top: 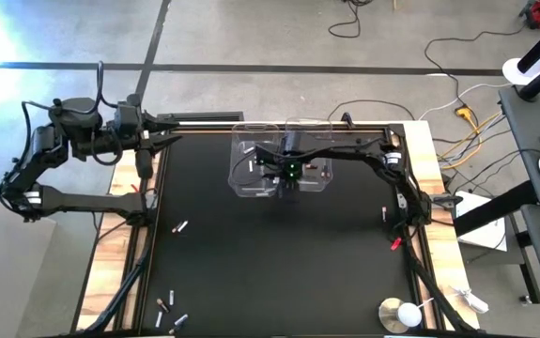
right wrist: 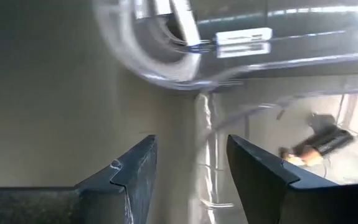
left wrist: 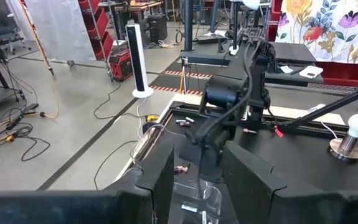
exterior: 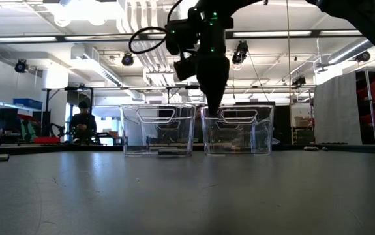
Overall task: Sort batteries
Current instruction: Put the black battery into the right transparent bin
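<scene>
Counts on the desk
Two clear bins [top: 279, 167], at least six loose batteries [top: 180, 227], one round disc [top: 396, 314], two arms.

Loose batteries [top: 181, 226] lying flat at 8 o'clock, cluster [top: 168, 312] at 7; dark one [right wrist: 320, 142] inside bin.

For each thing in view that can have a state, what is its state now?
Right end effector: open, empty, above the bins.
Left end effector: open, empty, at the table's far left edge.
Left bin: upright, lidless.
Right bin: upright, lidless.
Loose batteries: lying flat on the table.
</scene>
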`<state>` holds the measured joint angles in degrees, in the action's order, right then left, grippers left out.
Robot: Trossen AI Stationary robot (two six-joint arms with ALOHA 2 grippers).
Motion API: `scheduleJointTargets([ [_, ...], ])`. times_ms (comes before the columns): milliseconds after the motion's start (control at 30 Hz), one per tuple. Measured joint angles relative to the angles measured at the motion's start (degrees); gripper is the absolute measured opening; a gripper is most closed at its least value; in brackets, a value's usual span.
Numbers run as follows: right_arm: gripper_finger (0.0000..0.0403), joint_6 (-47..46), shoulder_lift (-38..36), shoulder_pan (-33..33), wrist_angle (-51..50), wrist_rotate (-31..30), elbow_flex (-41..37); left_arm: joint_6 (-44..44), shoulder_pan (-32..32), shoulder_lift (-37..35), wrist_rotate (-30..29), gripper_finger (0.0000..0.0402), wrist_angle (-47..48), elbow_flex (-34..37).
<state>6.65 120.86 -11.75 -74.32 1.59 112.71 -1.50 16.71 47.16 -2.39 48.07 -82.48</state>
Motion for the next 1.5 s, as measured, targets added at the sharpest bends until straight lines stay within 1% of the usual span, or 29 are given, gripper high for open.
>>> scheduleJointTargets([
  [200, 0.0187, -0.95, -0.31, 1.53, -0.40, 0.36, 0.09, 0.11, 0.00, 0.00, 0.04, 0.0119, 0.00, 0.00],
  [367, 0.0187, -3.86, -1.59, 1.75, -0.46, 3.15, 0.11, 0.11, 0.00, 0.00, 0.04, 0.0119, 0.00, 0.00],
  [567, 0.0187, -5.60, -7.68, 1.77, -1.90, 3.16, 0.15, 0.09, 0.00, 0.00, 0.04, 0.0119, 0.00, 0.00],
  [600, 0.0187, -6.12, -9.10, 1.74, -2.21, 2.69, 0.15, 0.05, 0.00, 0.00, 0.04, 0.0119, 0.00, 0.00],
  [667, 0.0187, -8.12, -12.43, 1.31, -2.18, -0.25, 0.00, 0.02, 0.00, 0.00, 0.02, 0.0119, 0.00, 0.00],
  [767, 0.0187, -12.81, -18.32, -0.07, -2.11, -8.02, -1.81, 0.02, 0.00, 0.00, 0.02, 0.0119, 0.00, 0.00],
  [833, 0.0187, -16.53, -22.35, -1.55, -2.11, -12.86, -4.42, 0.08, 0.00, 0.22, 0.03, 0.0119, -0.02, 0.00],
  [933, 0.0187, -22.81, -28.07, -4.11, -1.77, -16.88, -10.34, 0.64, 0.00, 0.63, 0.02, 0.0119, -0.02, 0.00],
  [1033, 0.0187, -30.86, -33.42, -7.36, -0.66, -17.83, -17.90, 1.11, 0.00, 1.27, 0.04, 0.0119, -0.17, 0.00],
  [1167, 0.0187, -46.80, -38.65, -13.49, 1.23, -18.08, -29.15, 1.86, 0.00, 2.55, 0.03, 0.0119, -1.98, 0.00],
  [1267, 0.0187, -60.11, -40.43, -18.45, 2.26, -18.12, -36.10, 2.09, 0.00, 3.74, 0.39, 0.0119, -3.93, 0.00],
  [1333, 0.0187, -66.06, -40.67, -21.80, 3.74, -18.14, -40.02, 2.27, 0.00, 4.54, 0.72, 0.0119, -5.58, 0.00],
  [1400, 0.0187, -68.63, -40.20, -25.00, 6.95, -18.17, -43.45, 2.54, 0.00, 5.35, 1.37, 0.0119, -7.53, 0.00],
  [1500, 0.0187, -69.51, -39.52, -28.94, 12.60, -18.19, -48.01, 3.43, 0.00, 6.73, 1.50, 0.0119, -10.59, 0.00],
])
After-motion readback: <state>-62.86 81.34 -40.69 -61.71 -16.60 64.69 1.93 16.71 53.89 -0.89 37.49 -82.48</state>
